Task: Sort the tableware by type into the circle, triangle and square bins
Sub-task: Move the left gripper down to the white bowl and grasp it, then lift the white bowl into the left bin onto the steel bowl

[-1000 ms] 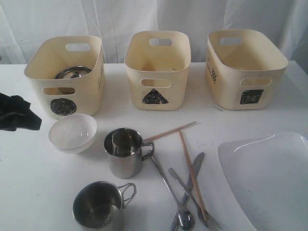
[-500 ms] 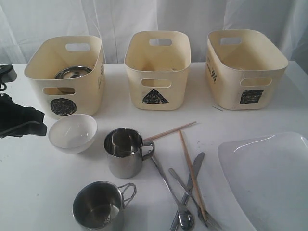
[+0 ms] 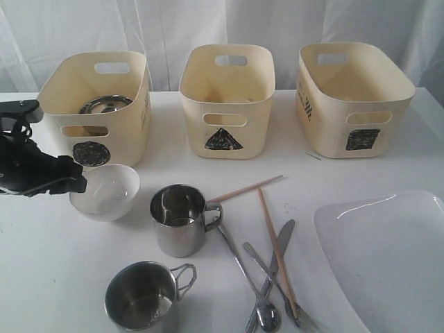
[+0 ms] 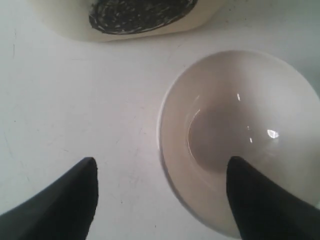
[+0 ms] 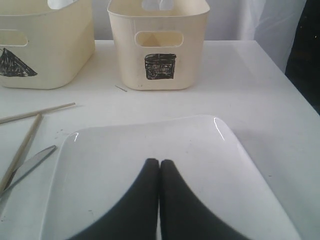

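Note:
The small white bowl (image 3: pixel 105 191) (image 4: pixel 240 135) sits in front of the circle bin (image 3: pixel 94 107), which holds the steel bowl (image 3: pixel 104 104). My left gripper (image 3: pixel 78 184) (image 4: pixel 162 162) is open and straddles the bowl's near rim, one finger over its inside and one over the table. Two steel mugs (image 3: pixel 179 218) (image 3: pixel 142 297) stand near the front. Chopsticks (image 3: pixel 277 250), spoon (image 3: pixel 246 274) and knife (image 3: pixel 279 243) lie crossed beside them. My right gripper (image 5: pixel 159 162) is shut and empty above the large white plate (image 5: pixel 150 145) (image 3: pixel 388 257); the exterior view does not show it.
The triangle bin (image 3: pixel 227 100) (image 5: pixel 45 50) and the square bin (image 3: pixel 354 97) (image 5: pixel 159 45) stand along the back, both seemingly empty. White curtains hang behind them. The table's right edge (image 5: pixel 295 100) runs close to the plate.
My left gripper has moved right from the table's left edge to the white bowl's rim. Nothing on the table has shifted.

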Controlling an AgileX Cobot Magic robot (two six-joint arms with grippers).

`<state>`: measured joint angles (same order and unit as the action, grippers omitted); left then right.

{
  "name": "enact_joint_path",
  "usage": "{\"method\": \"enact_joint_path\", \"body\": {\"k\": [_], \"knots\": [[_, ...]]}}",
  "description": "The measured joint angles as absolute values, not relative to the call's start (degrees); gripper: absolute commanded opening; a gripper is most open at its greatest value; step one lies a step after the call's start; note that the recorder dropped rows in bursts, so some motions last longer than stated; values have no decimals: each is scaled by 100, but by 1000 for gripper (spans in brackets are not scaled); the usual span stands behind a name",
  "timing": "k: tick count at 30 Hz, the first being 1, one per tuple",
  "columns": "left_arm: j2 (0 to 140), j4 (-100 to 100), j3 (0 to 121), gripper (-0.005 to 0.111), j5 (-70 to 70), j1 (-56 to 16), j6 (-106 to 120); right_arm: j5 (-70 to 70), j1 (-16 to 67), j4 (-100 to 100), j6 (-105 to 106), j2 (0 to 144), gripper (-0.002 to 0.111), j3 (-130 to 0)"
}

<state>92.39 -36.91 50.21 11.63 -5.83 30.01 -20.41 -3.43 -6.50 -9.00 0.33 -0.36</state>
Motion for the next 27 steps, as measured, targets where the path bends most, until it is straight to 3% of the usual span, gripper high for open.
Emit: {"method": "enact_joint_path", "body": {"k": [12, 15, 18, 23, 24, 27], "knots": [[10242, -3782, 5576, 74, 1270, -605, 3041, -2041, -343, -650, -900, 33, 0, -36], [10412, -3782, 5656, 69, 1270, -605, 3041, -2041, -343, -650, -900, 33, 0, -36], [10523, -3822, 5735, 52, 1296, -605, 3051, -2041, -343, -650, -926, 33, 0, -36], [10534, -3962, 5796, 6, 1361, -605, 3051, -2041, -343, -650, -984, 33, 0, -36], [10534, -3962, 5796, 0, 1377, -605, 3051, -2041, -343, -650, -984, 33, 0, -36], [10521, -4047, 5833, 0, 1485, -605, 3051, -2041, -343, -650, -989, 33, 0, -36]]}}
